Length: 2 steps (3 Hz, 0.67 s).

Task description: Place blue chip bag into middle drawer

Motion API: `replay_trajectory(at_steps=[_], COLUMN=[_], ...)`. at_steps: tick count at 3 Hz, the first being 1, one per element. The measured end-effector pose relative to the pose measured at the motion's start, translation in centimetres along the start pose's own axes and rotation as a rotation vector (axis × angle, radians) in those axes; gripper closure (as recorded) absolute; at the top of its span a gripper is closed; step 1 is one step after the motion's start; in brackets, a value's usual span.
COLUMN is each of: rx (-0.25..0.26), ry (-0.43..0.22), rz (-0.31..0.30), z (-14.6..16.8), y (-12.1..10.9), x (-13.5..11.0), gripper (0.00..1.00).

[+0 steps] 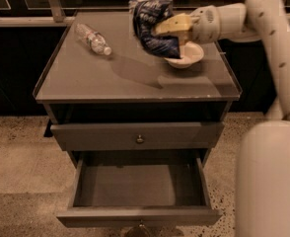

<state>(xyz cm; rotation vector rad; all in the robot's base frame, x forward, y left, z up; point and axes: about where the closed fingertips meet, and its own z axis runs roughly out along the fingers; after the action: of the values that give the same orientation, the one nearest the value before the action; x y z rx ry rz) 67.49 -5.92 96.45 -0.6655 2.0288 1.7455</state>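
The gripper (165, 26) is up over the cabinet top, clamped on the bag (150, 23). The bag hangs in the air in its grip. The bowl (188, 59) sits just under the gripper. The bottle (92, 38) lies well off to one side of it. I think you are in the carry step. The drawer (140, 186) stands open, far below the gripper and out in front of the cabinet. Next you need to bring the bag forward past the top's edge, then down into the drawer, and only then let go.

Clear bottle (92, 38), white bowl (188, 59), knobbed drawer (95, 135)
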Motion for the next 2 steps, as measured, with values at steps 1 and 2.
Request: replay_trajectory(at_steps=[1, 2], rx=[0.066, 0.087], ry=[-0.181, -0.252], rz=[-0.163, -0.19], z=[-4.9, -6.1], y=[8.0, 11.4], x=[-0.7, -0.6], gripper=[1.0, 1.0])
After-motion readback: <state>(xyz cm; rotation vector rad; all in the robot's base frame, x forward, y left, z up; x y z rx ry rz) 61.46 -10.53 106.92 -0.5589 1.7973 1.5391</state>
